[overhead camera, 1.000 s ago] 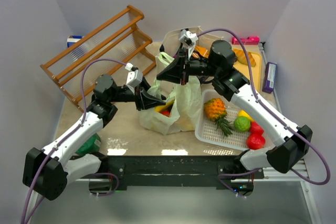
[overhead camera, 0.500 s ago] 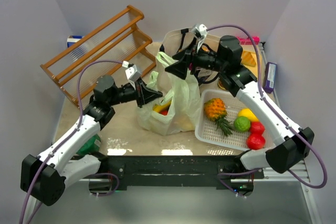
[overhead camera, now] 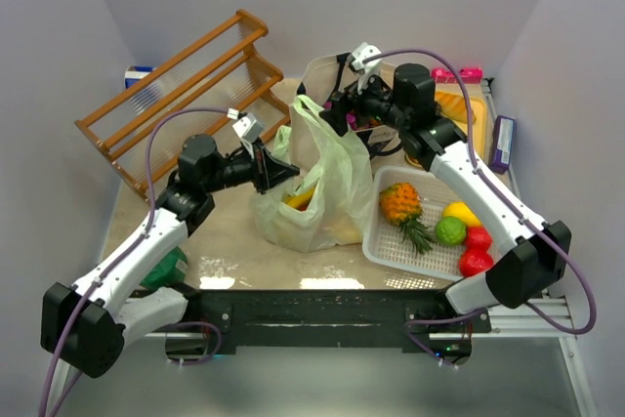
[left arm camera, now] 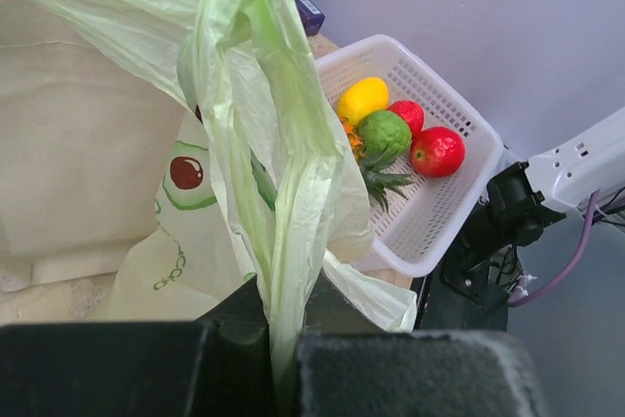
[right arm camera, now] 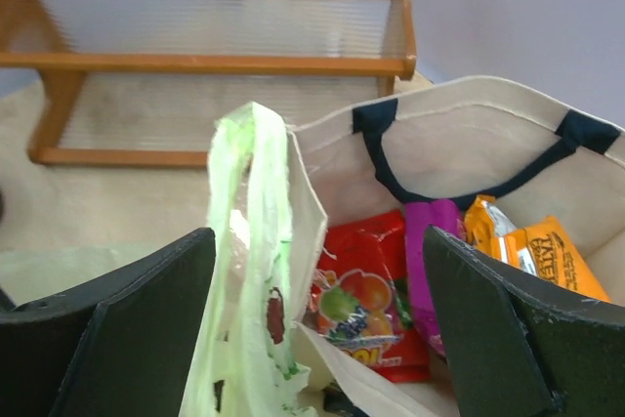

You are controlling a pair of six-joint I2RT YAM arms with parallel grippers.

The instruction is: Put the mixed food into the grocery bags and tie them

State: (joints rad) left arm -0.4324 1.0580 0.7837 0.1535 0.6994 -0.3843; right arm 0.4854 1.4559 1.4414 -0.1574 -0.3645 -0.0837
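The pale green plastic bag (overhead camera: pixel 327 187) stands mid-table with a yellow banana (overhead camera: pixel 301 197) showing at its mouth. My left gripper (overhead camera: pixel 280 172) is shut on one of its twisted loop handles (left arm camera: pixel 283 241), which runs up out of the jaws. The other handle (right arm camera: pixel 249 231) stands loose and upright between the wide-open fingers of my right gripper (right arm camera: pixel 312 314), touching neither. Just behind it is the beige canvas tote (right arm camera: pixel 459 144) with black straps. It holds a red packet (right arm camera: pixel 366 305), a purple packet (right arm camera: pixel 430 261) and an orange packet (right arm camera: pixel 537 256).
A white mesh basket (overhead camera: pixel 389 246) at the right holds a pineapple (overhead camera: pixel 400 204) and round yellow, green and red fruit. A wooden rack (overhead camera: pixel 186 85) stands at the back left. A dark green bundle (overhead camera: pixel 171 269) lies by the left arm, a purple box (overhead camera: pixel 503 144) at the right wall.
My right gripper has opened, let go of the green bag's handle and drawn back toward the tote. My left gripper has shut on the other handle and held it roughly in place.
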